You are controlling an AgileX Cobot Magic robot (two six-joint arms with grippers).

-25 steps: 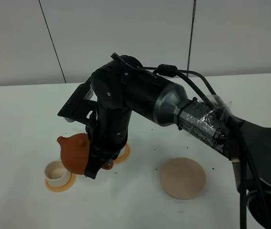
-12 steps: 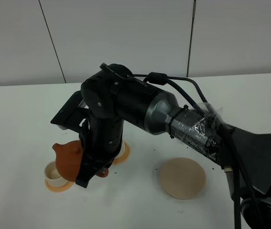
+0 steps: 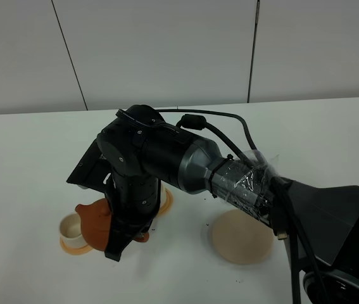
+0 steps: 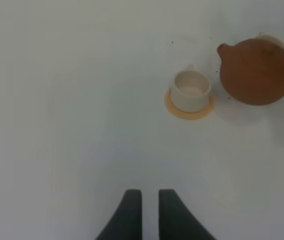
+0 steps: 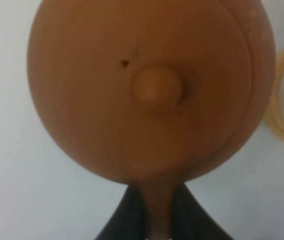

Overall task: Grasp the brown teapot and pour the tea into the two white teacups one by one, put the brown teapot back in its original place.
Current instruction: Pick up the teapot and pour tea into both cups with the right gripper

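Right fingers (image 5: 127, 220) pinch the round, smooth clay teapot (image 5: 147, 90) by its loop handle, just beside a white cylindrical cup (image 4: 191, 90) on its flat orange coaster (image 4: 170, 104). Left fingers (image 4: 130, 215) stand slightly apart, empty.

The right arm (image 3: 166, 164) reaches across the white worktop (image 3: 27, 164) toward its front-left part, holding the brown teapot (image 3: 95, 220) tilted beside a white teacup (image 3: 71, 226) on an orange coaster (image 3: 78, 247). A beige mat (image 3: 242, 239) lies near the front edge.
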